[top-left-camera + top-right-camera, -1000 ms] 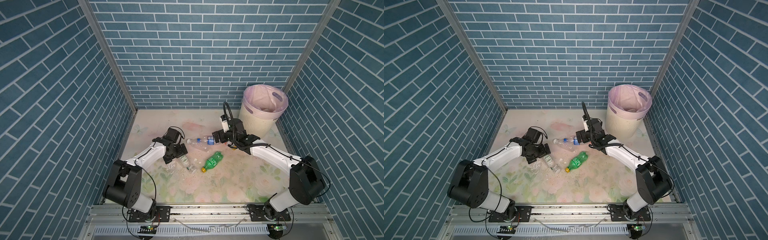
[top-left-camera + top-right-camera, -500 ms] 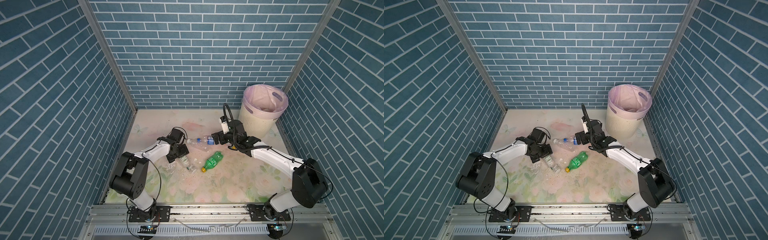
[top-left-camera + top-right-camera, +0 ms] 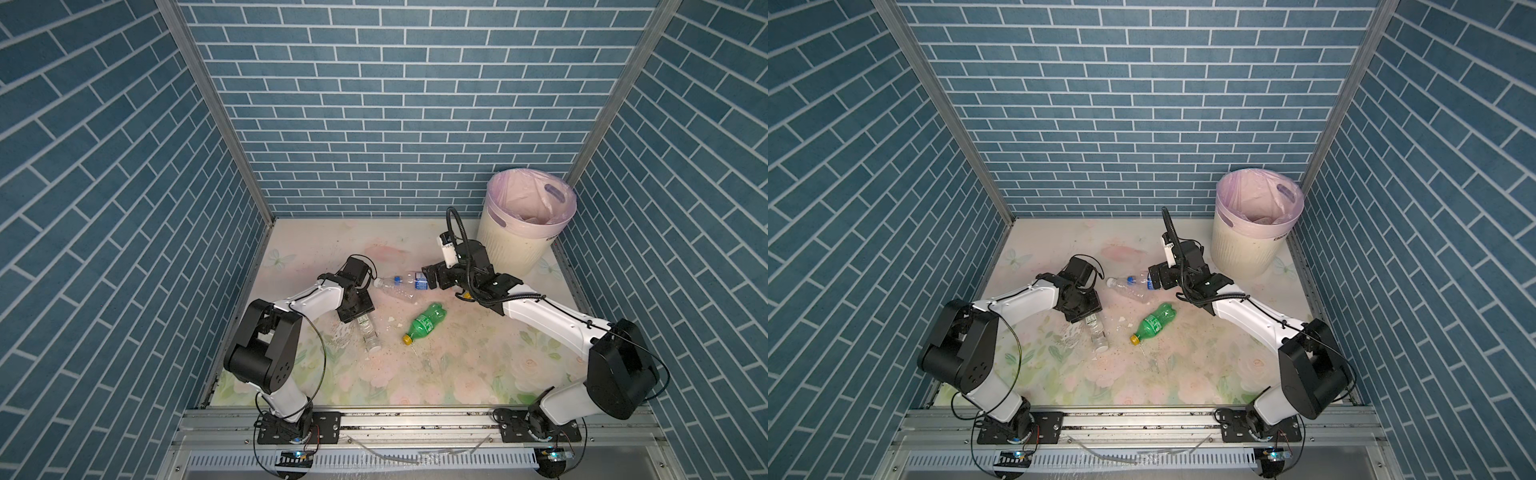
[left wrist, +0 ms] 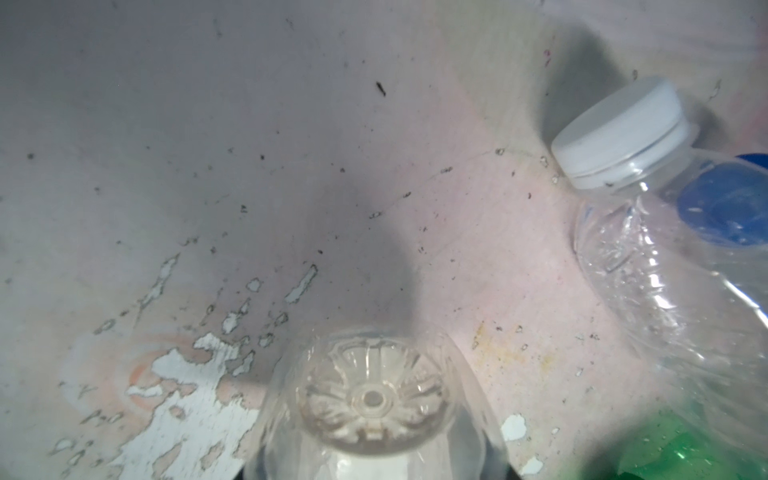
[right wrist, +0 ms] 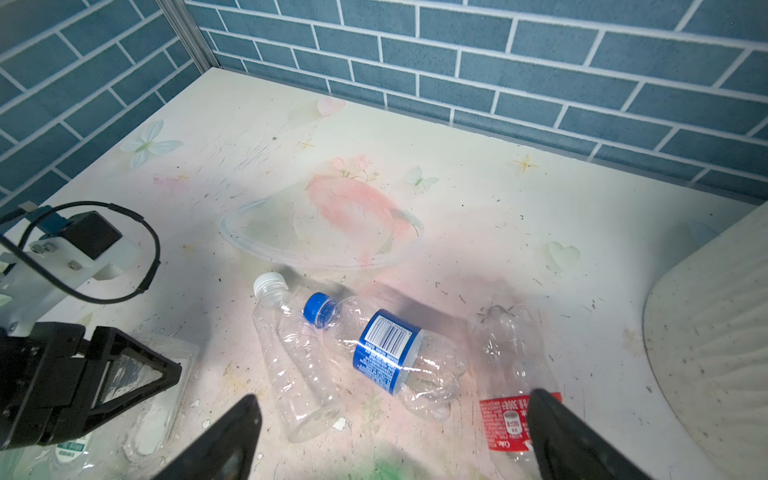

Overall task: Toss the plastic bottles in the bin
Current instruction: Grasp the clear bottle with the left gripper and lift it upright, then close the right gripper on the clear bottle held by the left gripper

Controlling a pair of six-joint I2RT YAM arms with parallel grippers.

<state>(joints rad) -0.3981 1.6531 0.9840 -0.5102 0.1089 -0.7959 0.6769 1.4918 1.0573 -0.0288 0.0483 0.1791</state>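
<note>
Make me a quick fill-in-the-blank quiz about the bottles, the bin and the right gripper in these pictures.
The green bottle has a ___ cap.
In both top views the bin stands in the back ___ corner.
The blue-labelled bottle has a ___ cap.
The right gripper is ___.
Missing words: yellow; right; blue; open.

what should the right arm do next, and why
Probably lower the right gripper and close on the blue-labelled bottle: the open jaws frame its lower body, it lies on its side on the table, and the bin is close by on that side.
</note>
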